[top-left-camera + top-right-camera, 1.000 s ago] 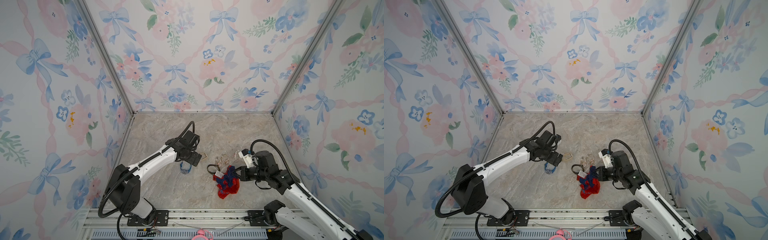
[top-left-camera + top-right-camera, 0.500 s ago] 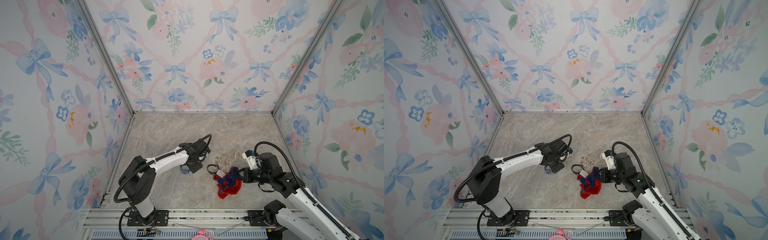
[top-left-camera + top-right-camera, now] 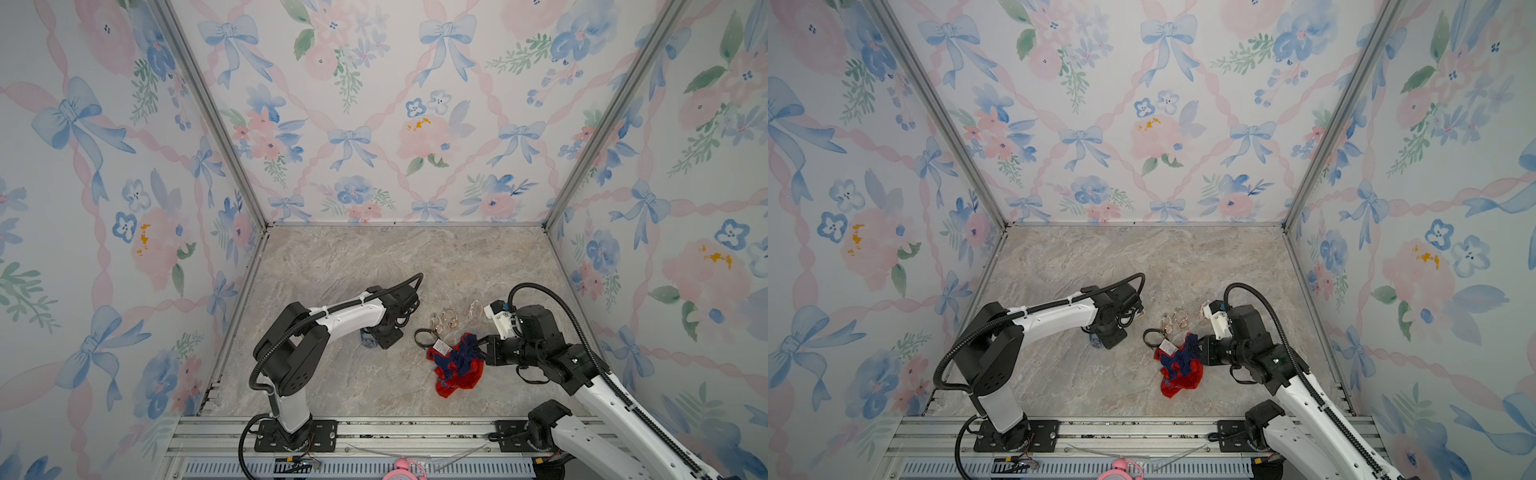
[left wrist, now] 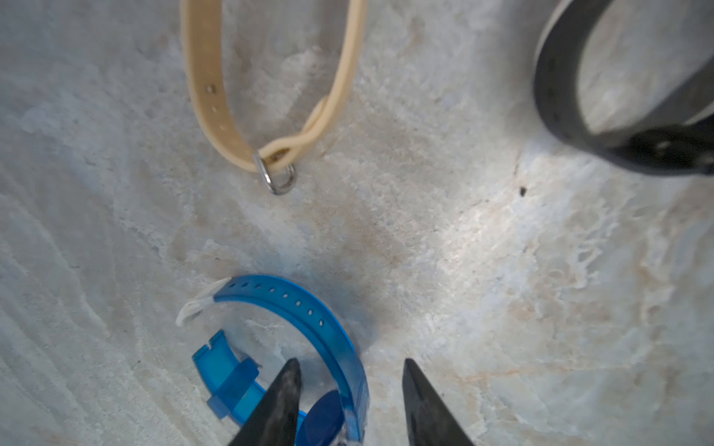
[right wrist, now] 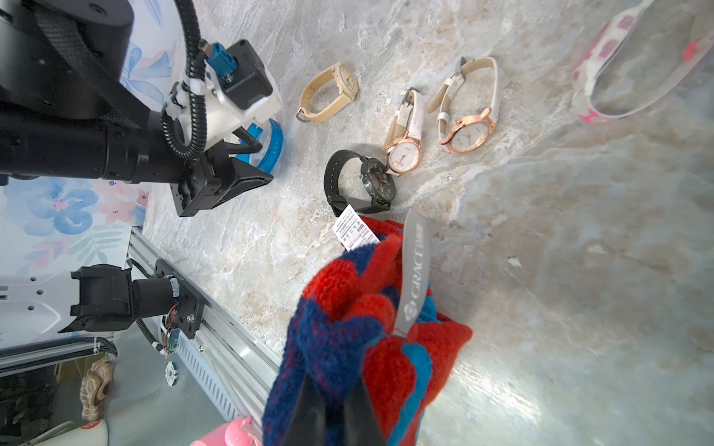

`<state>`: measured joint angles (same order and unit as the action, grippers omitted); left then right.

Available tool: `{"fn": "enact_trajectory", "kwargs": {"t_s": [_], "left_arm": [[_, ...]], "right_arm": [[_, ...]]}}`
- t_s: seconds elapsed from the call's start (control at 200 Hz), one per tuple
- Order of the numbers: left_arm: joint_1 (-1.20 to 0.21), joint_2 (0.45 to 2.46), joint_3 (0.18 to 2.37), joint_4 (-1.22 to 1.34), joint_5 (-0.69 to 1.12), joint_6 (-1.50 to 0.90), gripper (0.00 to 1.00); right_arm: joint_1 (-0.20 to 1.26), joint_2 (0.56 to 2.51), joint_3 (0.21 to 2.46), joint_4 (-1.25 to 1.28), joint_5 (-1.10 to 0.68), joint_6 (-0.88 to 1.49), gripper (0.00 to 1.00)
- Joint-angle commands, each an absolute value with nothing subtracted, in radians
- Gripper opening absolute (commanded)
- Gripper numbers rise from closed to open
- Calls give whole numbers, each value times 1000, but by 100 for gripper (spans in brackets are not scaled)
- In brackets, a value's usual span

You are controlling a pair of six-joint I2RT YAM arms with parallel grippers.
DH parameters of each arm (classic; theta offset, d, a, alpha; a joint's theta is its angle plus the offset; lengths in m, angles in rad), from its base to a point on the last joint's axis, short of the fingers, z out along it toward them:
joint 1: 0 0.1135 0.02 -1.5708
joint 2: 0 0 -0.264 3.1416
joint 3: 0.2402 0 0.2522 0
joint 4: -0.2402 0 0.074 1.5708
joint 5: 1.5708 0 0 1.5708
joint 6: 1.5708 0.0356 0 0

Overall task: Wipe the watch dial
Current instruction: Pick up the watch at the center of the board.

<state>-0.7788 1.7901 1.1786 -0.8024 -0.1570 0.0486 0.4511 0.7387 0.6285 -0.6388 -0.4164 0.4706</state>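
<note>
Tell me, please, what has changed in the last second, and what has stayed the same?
The left hand came down over the translucent blue plastic watch and its jaws narrowed around it; a gap still shows, so it is not gripped yet. Unchanged: the right hand stays shut on the red-and-blue knitted cloth, and the other watches lie where they were.

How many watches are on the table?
6. Blue watch between the left fingers; beige watch, black watch and two white-strapped watches mid-table; pink-white watch near the right arm. Cloth may hide more.
</note>
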Motion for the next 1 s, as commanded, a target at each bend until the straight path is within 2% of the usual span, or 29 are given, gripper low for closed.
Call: {"fn": "enact_trajectory", "kwargs": {"t_s": [0.0,0.235,0.31,0.36,0.43,0.62,0.685,0.765,0.905,0.995], "left_arm": [[-776,1814,1187,-868,-159,42,42],[-759,1825,1190,-870,-149,42,30],[-753,1839,1190,-870,-142,44,23],[-747,1845,1189,-870,-131,44,16],[-740,1851,1187,-870,-120,41,0],[-687,1815,1199,-870,-50,-9,0],[-654,1784,1224,-867,40,-27,0],[-619,1738,1277,-854,61,-117,0],[-529,1616,1294,-731,244,-312,0],[-458,1544,1221,-569,445,-484,0]], "right_arm": [[440,730,643,-649,-408,479,0],[439,727,635,-639,-406,488,0],[440,724,636,-642,-405,489,0],[440,721,636,-643,-399,489,0],[439,718,636,-645,-388,489,0],[440,722,636,-628,-396,504,0],[441,726,646,-622,-405,512,0],[445,729,666,-619,-404,516,0],[488,738,702,-618,-351,506,0],[555,749,726,-595,-279,496,0]]}}
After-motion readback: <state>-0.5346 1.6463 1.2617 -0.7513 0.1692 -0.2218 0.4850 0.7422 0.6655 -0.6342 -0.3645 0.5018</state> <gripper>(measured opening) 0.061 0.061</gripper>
